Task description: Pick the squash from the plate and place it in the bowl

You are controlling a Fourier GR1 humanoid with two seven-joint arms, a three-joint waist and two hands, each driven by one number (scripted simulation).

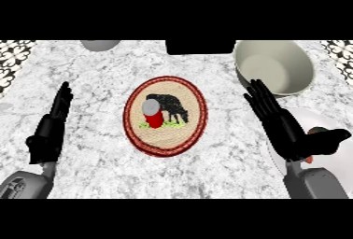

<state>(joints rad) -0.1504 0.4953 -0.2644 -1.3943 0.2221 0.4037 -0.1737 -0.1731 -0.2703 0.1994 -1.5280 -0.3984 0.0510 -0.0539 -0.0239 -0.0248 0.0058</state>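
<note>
Squash [309,159] shows only as a small orange sliver below my right hand's [292,134] thumb, on the white plate [312,116] at my right; the hand hides the rest. That hand lies over it with fingers straight and thumb spread, gripping nothing. The pale bowl [276,70] stands just beyond my fingertips. My left hand [50,127] rests open, well apart at the left, and a red can [154,116] stands on the patterned plate [135,127] between.

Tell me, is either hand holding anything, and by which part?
Nothing is held. The left hand and the right hand both show straight, open fingers; the right hand hangs over the white plate.
</note>
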